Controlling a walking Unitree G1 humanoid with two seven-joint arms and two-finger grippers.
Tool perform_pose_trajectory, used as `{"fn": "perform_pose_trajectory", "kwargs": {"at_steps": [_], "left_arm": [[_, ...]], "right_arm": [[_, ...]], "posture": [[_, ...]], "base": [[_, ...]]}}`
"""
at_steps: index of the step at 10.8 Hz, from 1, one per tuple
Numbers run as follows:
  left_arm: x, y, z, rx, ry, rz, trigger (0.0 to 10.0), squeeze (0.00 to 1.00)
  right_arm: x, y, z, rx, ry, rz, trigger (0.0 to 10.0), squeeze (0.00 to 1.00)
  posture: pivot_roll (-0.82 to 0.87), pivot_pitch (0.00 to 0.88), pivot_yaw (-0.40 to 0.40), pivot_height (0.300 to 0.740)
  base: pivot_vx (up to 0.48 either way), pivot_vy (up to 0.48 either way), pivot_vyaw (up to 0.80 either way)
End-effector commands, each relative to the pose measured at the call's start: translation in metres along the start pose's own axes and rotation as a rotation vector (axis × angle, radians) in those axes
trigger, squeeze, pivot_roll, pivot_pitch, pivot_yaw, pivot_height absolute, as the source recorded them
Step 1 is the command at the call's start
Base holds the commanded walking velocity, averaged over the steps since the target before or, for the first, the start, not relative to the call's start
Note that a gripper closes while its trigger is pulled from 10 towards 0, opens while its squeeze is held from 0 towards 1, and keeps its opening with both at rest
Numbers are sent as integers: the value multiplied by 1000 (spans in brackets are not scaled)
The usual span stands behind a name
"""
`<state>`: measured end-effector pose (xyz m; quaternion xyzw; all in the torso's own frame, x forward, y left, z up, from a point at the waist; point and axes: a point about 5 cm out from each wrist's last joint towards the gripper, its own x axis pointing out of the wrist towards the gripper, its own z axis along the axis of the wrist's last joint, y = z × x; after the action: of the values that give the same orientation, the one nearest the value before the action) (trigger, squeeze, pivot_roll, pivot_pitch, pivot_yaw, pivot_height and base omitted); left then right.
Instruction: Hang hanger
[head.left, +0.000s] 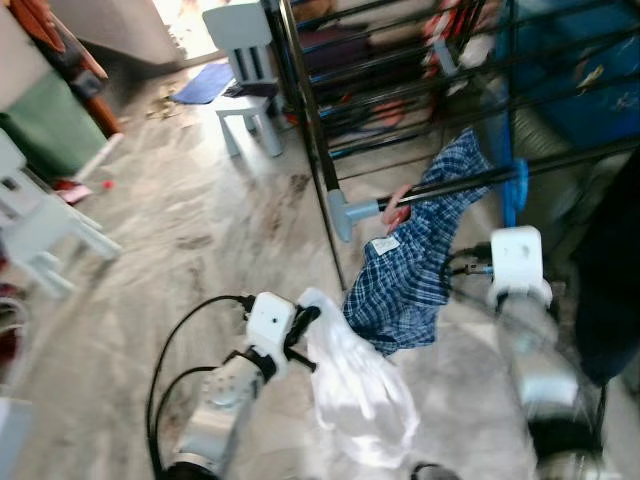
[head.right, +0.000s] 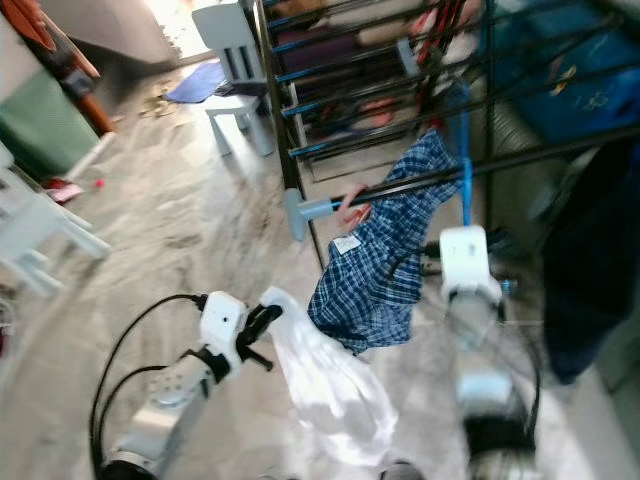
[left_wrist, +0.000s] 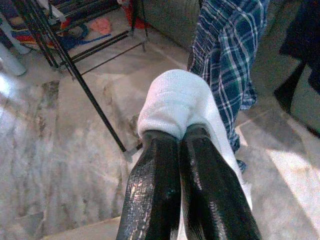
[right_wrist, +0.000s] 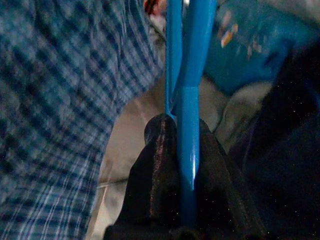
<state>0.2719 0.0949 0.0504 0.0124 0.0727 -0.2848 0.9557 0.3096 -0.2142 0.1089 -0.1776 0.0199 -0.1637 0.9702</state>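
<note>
Where the head views look down, a blue hanger (head.right: 464, 150) and a plaid shirt (head.right: 380, 260) are seen against the black rack rail (head.right: 520, 160). A white cloth (left_wrist: 180, 102) is pinched in the left gripper (left_wrist: 181, 136). The hanger is clamped by the right gripper (right_wrist: 182, 130).

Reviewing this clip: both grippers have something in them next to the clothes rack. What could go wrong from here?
The right gripper pinches the blue hanger on one thin bar, so the hanger might twist or slip before its hook sits on the rack rail.

The plaid shirt is bunched to one side and may slide off.

The white cloth in the left gripper hangs low by the shirt and could snag on it or drag on the floor.
</note>
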Motion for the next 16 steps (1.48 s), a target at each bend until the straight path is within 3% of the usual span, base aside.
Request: {"fn": "perform_pose_trajectory", "kwargs": {"at_steps": [1, 5, 6, 7, 8, 10, 11, 13, 16], "left_arm": [[-1, 7, 7, 28, -19, 4, 10000, 0], [3, 8, 14, 43, -28, -17, 10000, 0], [4, 6, 14, 37, -34, -11, 10000, 0], [4, 4, 15, 29, -43, 4, 10000, 0], [4, 4, 15, 27, -46, 16, 10000, 0], [2, 5, 14, 31, -48, 44, 10000, 0], [2, 7, 14, 36, -38, 68, 10000, 0], [-11, 10, 10, 55, -13, 75, 10000, 0], [-20, 14, 12, 39, -11, 171, 10000, 0]], "right_arm": [[-5, 2, 5, 15, -25, -24, 0, 0], [-42, 11, -15, 48, 33, 6, 0, 0], [-49, 15, -24, 38, 58, 37, 1176, 0], [-58, 18, -32, 35, 87, 70, 2706, 0], [-63, 19, -38, 30, 104, 83, 10000, 0], [-75, 23, -55, 60, 197, 126, 10000, 0], [-90, 36, -70, 60, 294, 209, 10000, 0], [-115, 51, -72, 85, 325, 276, 10000, 0], [-123, 50, -69, 73, 324, 336, 10000, 0]], "posture": [[-169, 169, 268, 740], [-168, 164, 276, 740], [-167, 156, 260, 740], [-165, 156, 251, 740], [-164, 155, 244, 740], [-168, 168, 244, 740], [-169, 188, 253, 740], [-149, 238, 250, 740], [-102, 286, 189, 740]], "base": [[0, 0, 0], [0, 0, 0], [0, 0, 0], [0, 0, 0], [0, 0, 0], [0, 0, 0], [0, 0, 0], [0, 0, 0], [0, 0, 0]]}}
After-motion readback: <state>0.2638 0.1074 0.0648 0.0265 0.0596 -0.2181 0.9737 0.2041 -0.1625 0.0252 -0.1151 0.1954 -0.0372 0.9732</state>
